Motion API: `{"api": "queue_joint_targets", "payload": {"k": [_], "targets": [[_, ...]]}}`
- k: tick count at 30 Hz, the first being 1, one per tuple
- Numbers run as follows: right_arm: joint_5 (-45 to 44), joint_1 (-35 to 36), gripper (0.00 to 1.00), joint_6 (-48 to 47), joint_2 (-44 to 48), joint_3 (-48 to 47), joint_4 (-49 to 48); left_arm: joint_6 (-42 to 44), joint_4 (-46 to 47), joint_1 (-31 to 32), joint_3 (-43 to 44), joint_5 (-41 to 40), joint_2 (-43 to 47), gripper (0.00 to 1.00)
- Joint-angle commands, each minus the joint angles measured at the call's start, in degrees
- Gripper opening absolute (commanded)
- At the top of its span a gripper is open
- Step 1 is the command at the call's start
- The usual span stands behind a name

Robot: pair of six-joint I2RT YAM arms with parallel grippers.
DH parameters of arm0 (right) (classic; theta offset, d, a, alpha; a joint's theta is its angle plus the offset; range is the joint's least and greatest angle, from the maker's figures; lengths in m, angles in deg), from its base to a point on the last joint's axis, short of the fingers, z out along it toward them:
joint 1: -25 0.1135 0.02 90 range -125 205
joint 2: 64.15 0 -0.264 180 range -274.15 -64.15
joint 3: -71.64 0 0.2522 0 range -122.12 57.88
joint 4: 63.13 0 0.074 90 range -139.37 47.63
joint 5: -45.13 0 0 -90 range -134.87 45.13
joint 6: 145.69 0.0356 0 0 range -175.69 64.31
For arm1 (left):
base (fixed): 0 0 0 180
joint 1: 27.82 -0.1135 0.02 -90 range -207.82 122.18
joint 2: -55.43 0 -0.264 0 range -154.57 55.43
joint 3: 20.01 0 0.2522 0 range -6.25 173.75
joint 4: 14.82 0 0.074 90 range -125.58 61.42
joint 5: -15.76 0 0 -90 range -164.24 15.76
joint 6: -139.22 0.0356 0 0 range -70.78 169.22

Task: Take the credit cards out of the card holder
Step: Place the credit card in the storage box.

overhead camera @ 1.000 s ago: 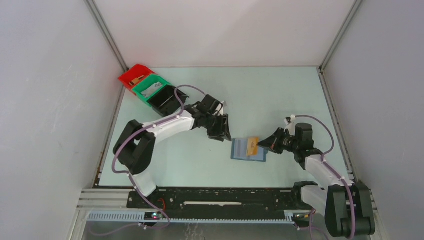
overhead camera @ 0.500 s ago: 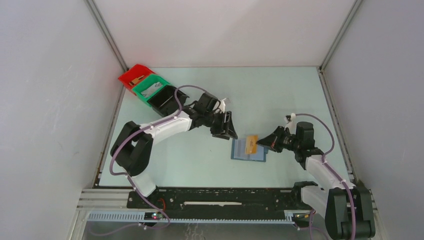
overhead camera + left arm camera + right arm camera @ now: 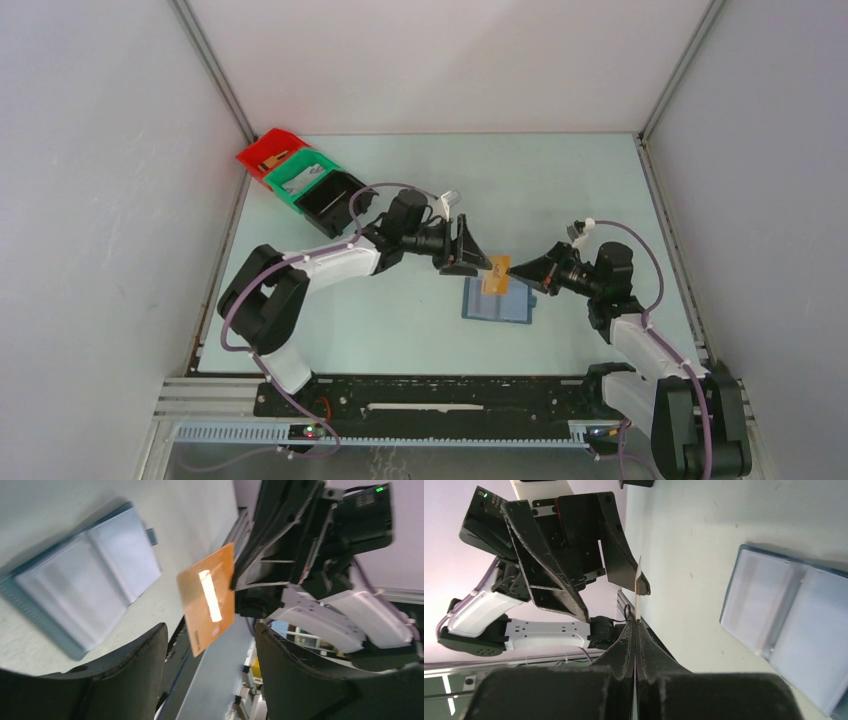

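The slate-blue card holder (image 3: 497,301) lies spread open on the table and also shows in the left wrist view (image 3: 85,592) and the right wrist view (image 3: 791,625). My right gripper (image 3: 513,268) is shut on a tan credit card (image 3: 496,273) and holds it above the holder's far edge. The card shows edge-on in the right wrist view (image 3: 638,592). My left gripper (image 3: 476,260) is open, just left of the card and facing it. In the left wrist view the card (image 3: 207,600) hangs just ahead of the open fingers (image 3: 130,675). Another tan card lies in the red bin.
Red bin (image 3: 267,152), green bin (image 3: 297,176) and black bin (image 3: 328,198) stand in a row at the far left, behind the left arm. The table's near edge has a black rail (image 3: 430,395). White walls enclose the table.
My right gripper has lifted the tan card off the holder and up. My left gripper has swung right and turned to face the card.
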Motion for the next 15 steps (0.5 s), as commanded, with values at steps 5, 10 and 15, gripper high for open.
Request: {"api": "queue_joint_targets", "payload": {"k": [5,10,15], "targets": [[0.6,2.5,0.0,7.5,1.1,1.2,-9.3,-9.3,15.3,-0.4,-2.5,3.9,0.3,0.68],[0.3,3.3,0.0,8.0,0.4,1.2,-10.4,-9.0,14.8,-0.2,-2.7,3.7,-0.4,0.62],[0.0,3.8,0.0,8.2,0.0,1.2,-10.8,-7.8,12.9,-0.2,-2.5,3.1,-0.6,0.51]]}}
